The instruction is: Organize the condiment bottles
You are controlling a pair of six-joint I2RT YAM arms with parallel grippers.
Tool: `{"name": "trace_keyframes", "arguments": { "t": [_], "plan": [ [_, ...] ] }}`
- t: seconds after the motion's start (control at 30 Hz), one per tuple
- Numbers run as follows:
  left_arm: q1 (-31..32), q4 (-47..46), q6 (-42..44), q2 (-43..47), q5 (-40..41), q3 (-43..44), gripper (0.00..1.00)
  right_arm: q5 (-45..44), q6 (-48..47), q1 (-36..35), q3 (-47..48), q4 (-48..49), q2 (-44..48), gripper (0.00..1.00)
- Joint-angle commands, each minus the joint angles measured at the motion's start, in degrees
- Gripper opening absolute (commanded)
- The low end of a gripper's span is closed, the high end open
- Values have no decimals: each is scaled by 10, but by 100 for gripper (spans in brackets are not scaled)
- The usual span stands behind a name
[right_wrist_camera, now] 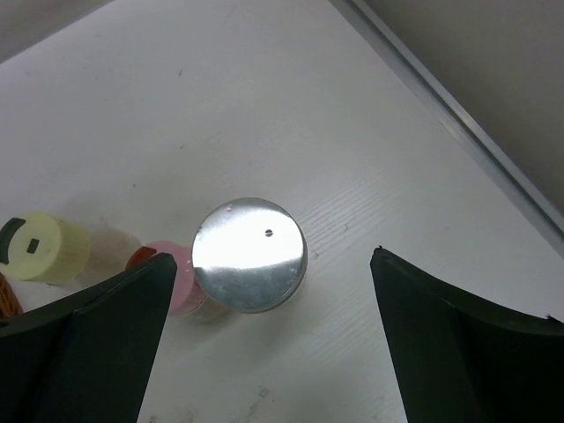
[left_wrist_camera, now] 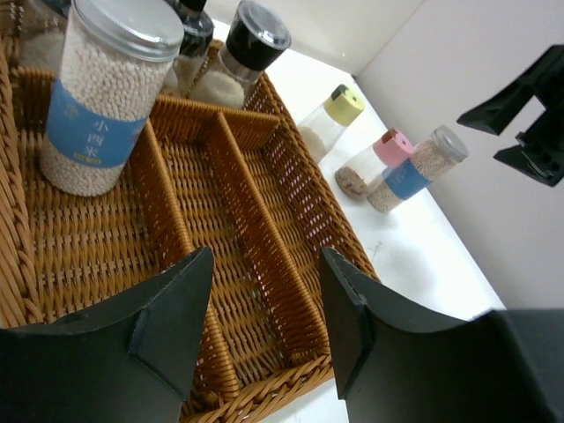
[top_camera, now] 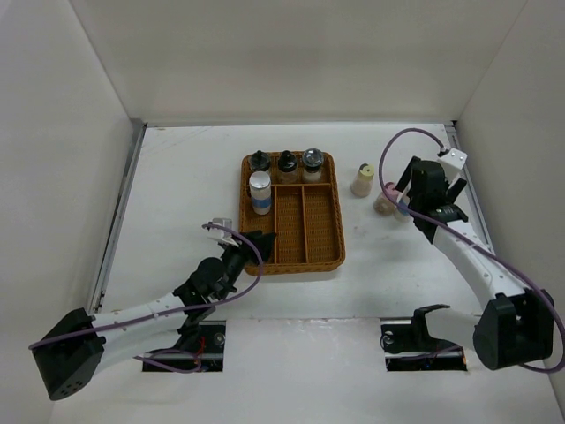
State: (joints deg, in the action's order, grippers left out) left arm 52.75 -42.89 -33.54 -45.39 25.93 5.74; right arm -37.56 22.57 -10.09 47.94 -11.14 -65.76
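Directly below right hand (right_wrist_camera: 270, 263): silver-capped bottle (right_wrist_camera: 250, 254), upright, ungripped; hand spread wide, empty.

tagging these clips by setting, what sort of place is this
Probably a robotics lab test cell: plain white walls box in a white table, two robot arms are bolted at its near edge, and the props are a wicker tray and condiment bottles.

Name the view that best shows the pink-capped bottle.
Left wrist: the pink-capped bottle shows side-on, cap and brownish contents clear. Top external shows it tiny; right wrist shows only part of its cap.
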Motion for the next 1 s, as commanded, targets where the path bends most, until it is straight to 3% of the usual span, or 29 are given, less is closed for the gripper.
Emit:
{"name": "trace_keyframes", "arguments": {
  "t": [0.0,0.27,0.63,0.7,0.97],
  "plan": [
    [-4,-42,-20,-20,-23,2,49,15,-5,3,26,15,-26,99],
    [-6,-66,-23,-37,-25,-3,49,61,-11,38,26,93,-80,92],
    [-4,-85,-23,-67,-26,-3,50,79,24,50,17,110,-111,57],
    [-4,-86,-25,-75,-26,-2,50,72,29,56,13,107,-97,50],
    [-6,-90,-26,-81,-26,-3,50,-23,3,44,29,72,74,45]
  ]
}}
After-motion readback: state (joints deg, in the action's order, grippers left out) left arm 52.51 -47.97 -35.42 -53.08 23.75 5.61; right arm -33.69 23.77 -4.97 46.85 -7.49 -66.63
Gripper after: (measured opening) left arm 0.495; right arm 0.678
